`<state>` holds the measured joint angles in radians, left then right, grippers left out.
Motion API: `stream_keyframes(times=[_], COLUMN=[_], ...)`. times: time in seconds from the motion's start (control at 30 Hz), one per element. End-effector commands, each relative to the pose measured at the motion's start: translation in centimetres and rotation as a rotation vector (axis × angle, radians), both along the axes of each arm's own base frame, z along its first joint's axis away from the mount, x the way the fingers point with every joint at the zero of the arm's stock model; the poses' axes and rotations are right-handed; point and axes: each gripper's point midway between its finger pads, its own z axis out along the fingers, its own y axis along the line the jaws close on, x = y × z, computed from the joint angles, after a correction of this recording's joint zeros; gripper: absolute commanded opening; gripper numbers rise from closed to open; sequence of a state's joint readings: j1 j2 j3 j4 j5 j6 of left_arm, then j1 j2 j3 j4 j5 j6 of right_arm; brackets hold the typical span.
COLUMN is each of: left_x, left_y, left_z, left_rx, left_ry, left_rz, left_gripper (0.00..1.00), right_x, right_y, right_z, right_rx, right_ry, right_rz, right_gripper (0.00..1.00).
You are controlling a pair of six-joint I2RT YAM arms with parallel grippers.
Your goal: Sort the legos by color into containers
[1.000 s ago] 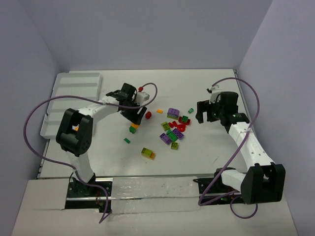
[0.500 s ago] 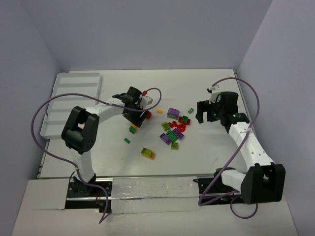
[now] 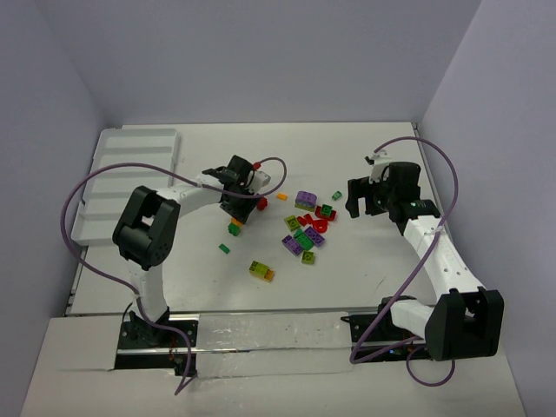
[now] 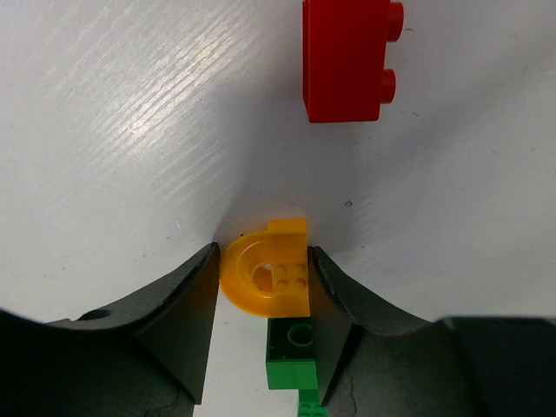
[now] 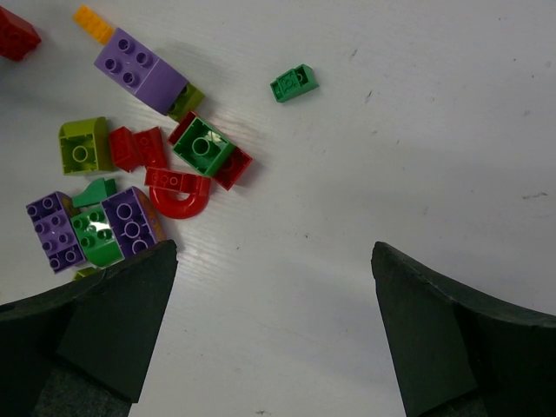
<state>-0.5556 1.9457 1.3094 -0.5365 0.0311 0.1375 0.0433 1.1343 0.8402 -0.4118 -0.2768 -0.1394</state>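
Orange arch brick: hard, light, glossy plastic. It would likely skid if pinched on its curve, so grip the flat sides.
Left hand: partly closed, with the fingers at the curved side and the flat side of the arch, which sits on the counter near a red brick.
Right hand: spread wide and empty, beside the main pile of legos.
Hidden: the green brick touching the arch is partly cut off.
Tray: far left, well apart; its contents are unreadable.

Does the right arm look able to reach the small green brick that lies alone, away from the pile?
Probably yes. The right claw is wide open and the green brick lies ahead of it on bare table, with nothing between them.
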Motion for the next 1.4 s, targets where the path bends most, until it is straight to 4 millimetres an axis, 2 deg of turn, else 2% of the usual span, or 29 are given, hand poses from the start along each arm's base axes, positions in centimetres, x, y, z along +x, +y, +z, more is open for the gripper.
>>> stream_keyframes(times=[0.0, 0.2, 0.3, 0.37, 0.4, 0.43, 0.5, 0.57, 0.6, 0.67, 0.7, 0.83, 0.9, 0.97, 1.07, 1.13, 1.37], left_x=[0.4, 3.0, 5.0, 7.2, 7.5, 7.9, 8.5, 8.0, 7.4, 6.2, 5.4, 2.7, 2.0, 0.6, -0.1, -0.3, -1.0], left_y=[-0.8, -1.0, 0.1, 1.9, 2.6, 3.4, 6.3, 8.8, 9.7, 13.4, 15.2, 20.2, 22.6, 25.3, 27.6, 28.4, 29.6], left_z=[0.0, 3.1, 5.3, 8.3, 8.4, 9.7, 11.2, 11.8, 12.0, 11.1, 11.6, 11.5, 11.3, 10.5, 9.4, 8.9, 6.5], left_rx=[-0.017, -0.028, -0.050, -0.074, -0.074, -0.082, -0.085, -0.087, -0.092, -0.089, -0.098, -0.090, -0.087, -0.068, -0.050, -0.039, 0.029], left_ry=[-0.005, -0.097, -0.133, -0.182, -0.185, -0.205, -0.227, -0.230, -0.226, -0.193, -0.197, -0.202, -0.209, -0.218, -0.217, -0.220, -0.222], left_rz=[-0.001, 0.010, 0.060, 0.122, 0.138, 0.156, 0.217, 0.263, 0.277, 0.352, 0.386, 0.479, 0.534, 0.598, 0.654, 0.670, 0.680], left_gripper=[0.39, 0.35, 0.34, 0.34, 0.34, 0.34, 0.34, 0.34, 0.34, 0.34, 0.34, 0.35, 0.35, 0.36, 0.37, 0.37, 0.43], right_x=[1.2, 1.1, 1.1, 1.1, 1.1, 1.1, 1.1, 1.1, 1.0, 1.0, 0.9, 1.0, 1.0, 1.0, 1.1, 1.1, 1.0], right_y=[0.0, 0.0, 0.0, 0.0, 0.0, 0.0, 0.0, 0.1, 0.1, 0.2, 0.2, 0.2, 0.3, 0.5, 0.6, 0.6, 0.4], right_z=[1.8, 1.8, 1.8, 1.9, 1.9, 1.9, 2.0, 2.2, 2.2, 2.2, 2.2, 2.3, 2.2, 1.9, 1.9, 2.1, 2.0], right_rx=[-0.005, -0.008, -0.009, -0.008, -0.006, -0.006, -0.005, -0.005, -0.004, 0.000, 0.001, -0.001, -0.001, 0.003, 0.008, 0.009, -0.003], right_ry=[-0.067, -0.068, -0.068, -0.070, -0.071, -0.071, -0.073, -0.077, -0.078, -0.079, -0.077, -0.077, -0.076, -0.071, -0.070, -0.074, -0.079], right_rz=[-0.002, -0.004, -0.005, -0.004, -0.005, -0.003, -0.002, 0.000, 0.001, 0.004, 0.007, 0.010, 0.012, 0.019, 0.023, 0.023, 0.018], right_gripper=[1.00, 1.00, 1.00, 1.00, 1.00, 1.00, 1.00, 1.00, 1.00, 1.00, 1.00, 1.00, 1.00, 1.00, 1.00, 1.00, 1.00])
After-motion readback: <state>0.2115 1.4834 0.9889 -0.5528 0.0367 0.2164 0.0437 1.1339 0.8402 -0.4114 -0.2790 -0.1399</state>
